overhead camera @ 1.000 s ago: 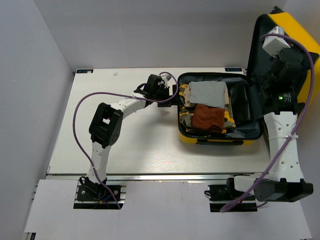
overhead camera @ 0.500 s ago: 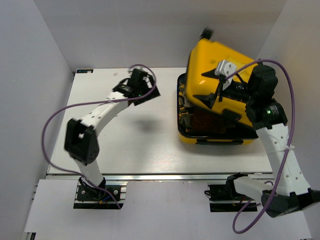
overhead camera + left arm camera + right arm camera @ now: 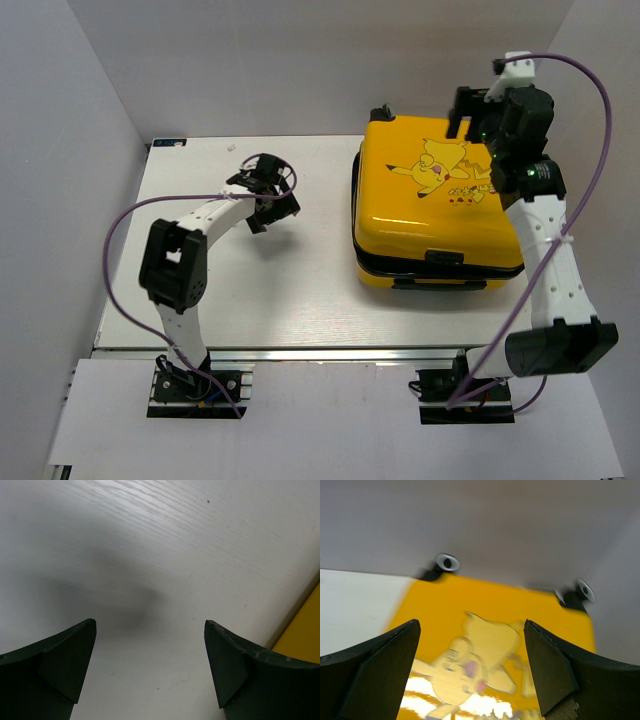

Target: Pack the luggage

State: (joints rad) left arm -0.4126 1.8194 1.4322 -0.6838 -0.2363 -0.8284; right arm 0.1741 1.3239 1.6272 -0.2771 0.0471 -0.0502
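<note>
— Luggage [image 3: 440, 215] first: where is it, and how does it lie?
— Flat on the table [image 3: 250, 290], at about three o'clock from the table's middle. The yellow lid is down on the base, with the Pikachu print [image 3: 440, 165] facing up. Its wheels [image 3: 447, 562] point to twelve o'clock, towards the back wall.
— And the right gripper [image 3: 470, 627]?
— Spread wide with nothing between the fingers. It hangs over the lid's twelve o'clock edge, well above the shell.
— Why there?
— My guess is that it has just let go of the lid, now that the lid is down.
— Left gripper [image 3: 150, 627]?
— Also fully parted and empty, over bare tabletop at nine o'clock from the case. It is well apart, probably to keep out of the lid's way.
— Is packing finished?
— Nearly, I'd say. A black seam [image 3: 440, 262] shows between the two shells at six o'clock, but I can't tell whether it is zipped.
</note>
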